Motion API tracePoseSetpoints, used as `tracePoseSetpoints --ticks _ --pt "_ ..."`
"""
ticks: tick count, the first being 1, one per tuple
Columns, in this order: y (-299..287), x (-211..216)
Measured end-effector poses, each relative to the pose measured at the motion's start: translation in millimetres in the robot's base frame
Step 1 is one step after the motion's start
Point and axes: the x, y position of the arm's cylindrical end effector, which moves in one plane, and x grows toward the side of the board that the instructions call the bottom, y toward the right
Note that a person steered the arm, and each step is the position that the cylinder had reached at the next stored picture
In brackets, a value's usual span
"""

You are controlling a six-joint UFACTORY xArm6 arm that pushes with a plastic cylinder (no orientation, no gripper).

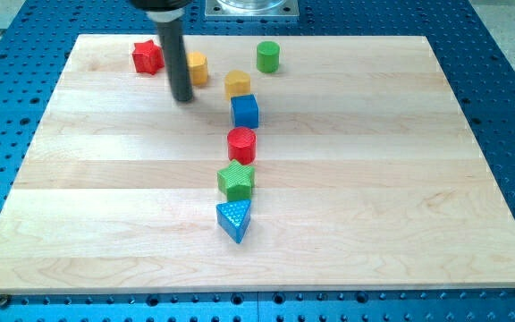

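While my tip rests on the wooden board just left of the yellow block, w/ the red star further left, nothing's held (bare rod, can't grip), touching or not is unclear, and the rod's top is cut off.
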Motion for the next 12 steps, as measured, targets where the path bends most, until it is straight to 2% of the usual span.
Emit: tracePoseSetpoints --ticks 1,2,3,5,6,7,8,9,10,11,12 --pt "29.0 -31.3" --pt "33.7 -67.2" --pt "71.9 -91.2" --pt "183.8 -84.5" --pt "171.9 -115.4" --pt "102.1 -123.2" --pt "120.4 -72.7" --pt "152.0 -59.7" --pt "157.5 -84.0" --pt "219.5 -66.6" --pt "195.7 -9.9"
